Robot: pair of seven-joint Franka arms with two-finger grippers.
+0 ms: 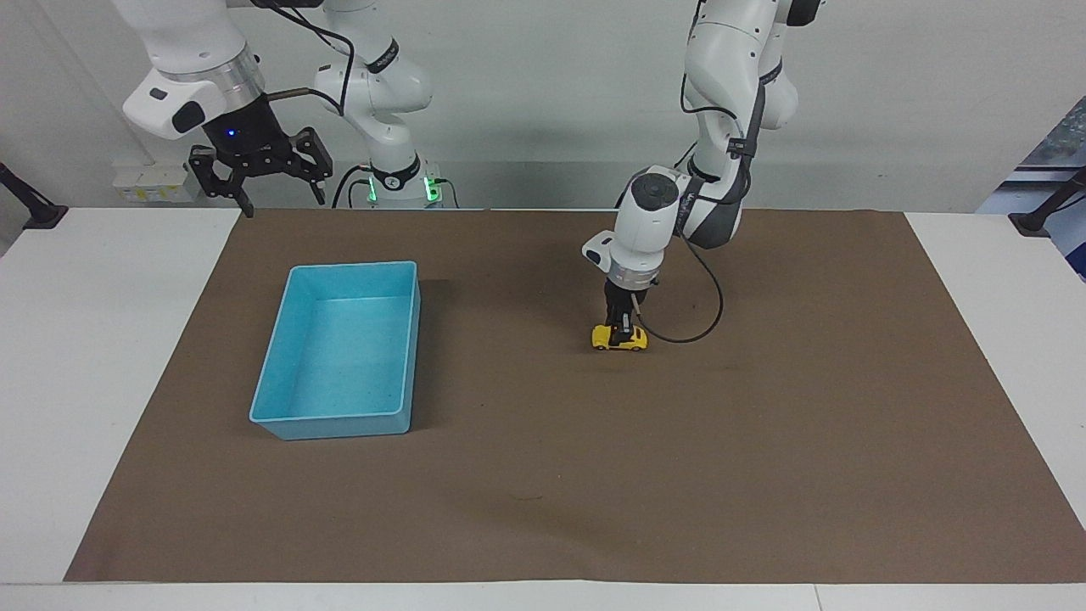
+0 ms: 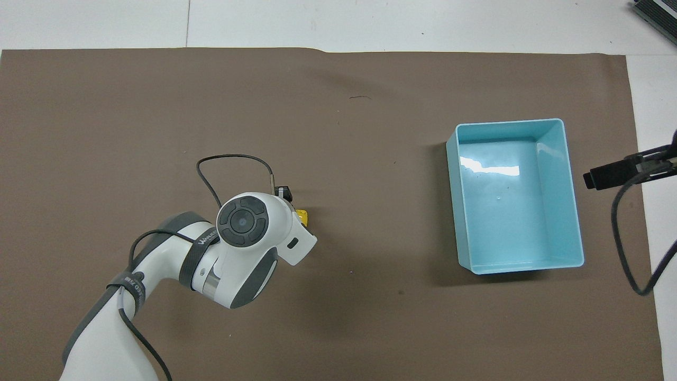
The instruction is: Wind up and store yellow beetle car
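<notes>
The yellow beetle car (image 1: 618, 338) stands on its wheels on the brown mat, near the middle of the table. My left gripper (image 1: 624, 323) comes straight down on the car's roof and is shut on its body. From overhead the left wrist covers most of the car (image 2: 302, 216); only a yellow tip shows. The light-blue bin (image 1: 288, 369) sits on the mat toward the right arm's end, with nothing in it. My right gripper (image 1: 261, 180) hangs open, high over the table edge by its base, and waits.
The brown mat (image 1: 764, 475) covers most of the white table. A black cable (image 1: 704, 314) loops from the left wrist down beside the car. The light-blue bin (image 2: 574, 211) lies close to the right gripper's dark tip (image 2: 603, 175) in the overhead view.
</notes>
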